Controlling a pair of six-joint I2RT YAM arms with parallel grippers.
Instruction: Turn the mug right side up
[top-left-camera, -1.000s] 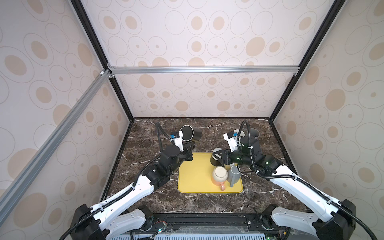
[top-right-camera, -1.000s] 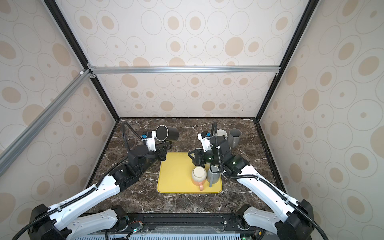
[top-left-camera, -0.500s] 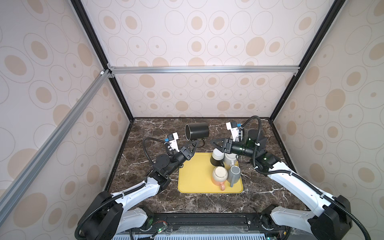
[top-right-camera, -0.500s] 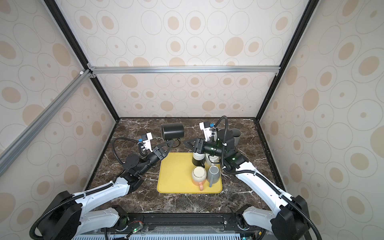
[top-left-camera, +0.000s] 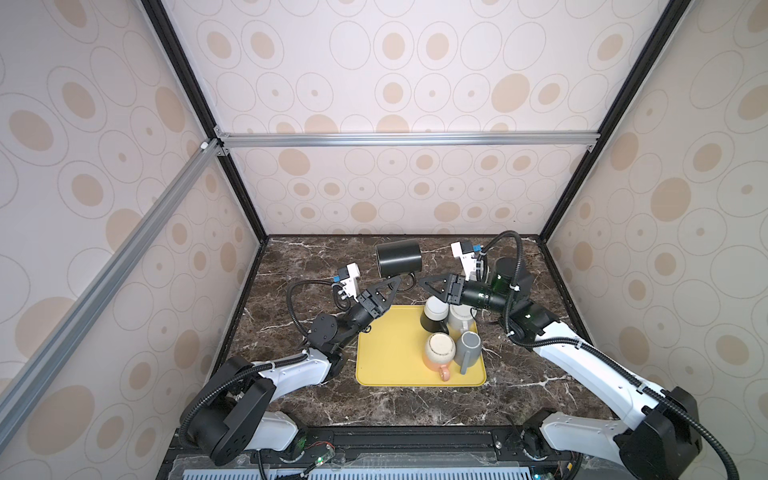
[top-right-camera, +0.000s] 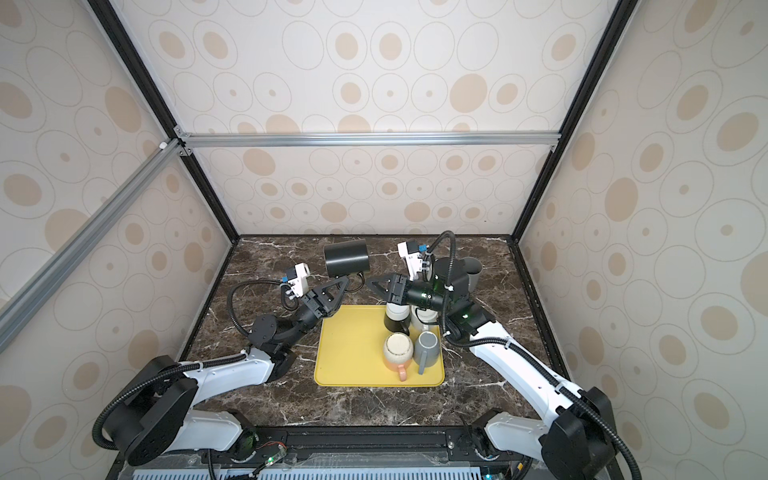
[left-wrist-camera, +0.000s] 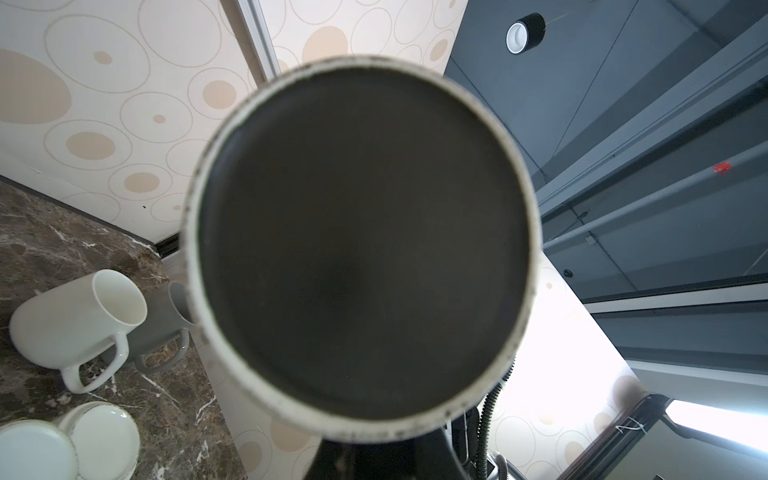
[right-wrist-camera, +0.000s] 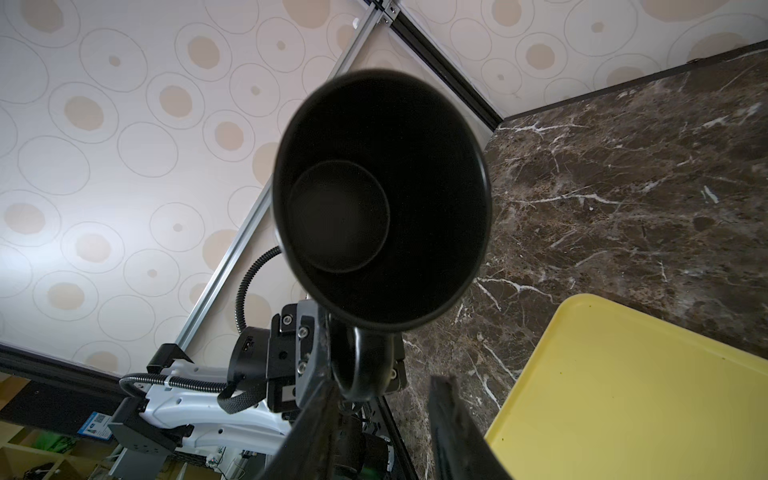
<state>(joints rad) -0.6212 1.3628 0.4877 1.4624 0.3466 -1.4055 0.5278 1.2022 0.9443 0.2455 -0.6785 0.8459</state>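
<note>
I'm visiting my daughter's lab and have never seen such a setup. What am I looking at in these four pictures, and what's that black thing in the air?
Two robot arms reach over a marble table, each ending in a two-fingered gripper. The two wide pictures come from one camera head overhead and look nearly alike; the other two come from cameras on the arms' wrists. On the table lies a yellow tray with four mugs, those clearly seen upside down. The left gripper is shut on the handle of a black mug, holding it sideways in the air. The left wrist camera sees its base, the right wrist camera its open mouth. The right gripper, jaws apart, is close to the handle and seems to hold nothing.
</note>
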